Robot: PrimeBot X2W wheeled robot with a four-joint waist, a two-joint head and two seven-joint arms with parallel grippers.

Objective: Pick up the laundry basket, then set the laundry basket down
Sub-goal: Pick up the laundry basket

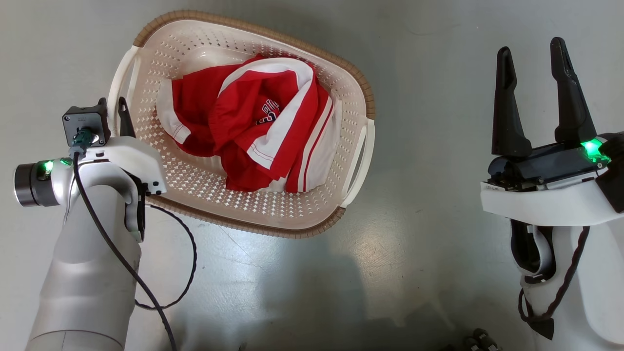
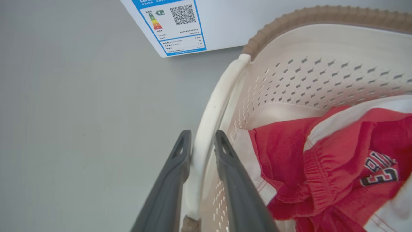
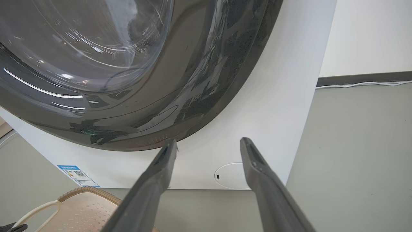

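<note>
The cream perforated laundry basket (image 1: pixel 317 83) with a brown woven-look rim stands on the grey floor and holds red and white clothes (image 1: pixel 253 122). My left gripper (image 1: pixel 114 109) is at the basket's left side. In the left wrist view its two dark fingers (image 2: pixel 173 174) press on either side of the white loop handle (image 2: pixel 219 96), one outside and one inside the basket wall (image 2: pixel 322 74). My right gripper (image 1: pixel 531 48) hangs open far to the right of the basket, well off the other handle (image 1: pixel 363 161), with nothing between its fingers (image 3: pixel 154 180).
A white washing machine (image 3: pixel 273 96) with a dark round glass door (image 3: pixel 96 64) stands just beyond the basket (image 3: pixel 83 209); its energy label (image 2: pixel 177 25) is near the floor. Bare grey floor (image 1: pixel 438 122) lies between basket and right arm. A black cable (image 1: pixel 190 263) loops off my left arm.
</note>
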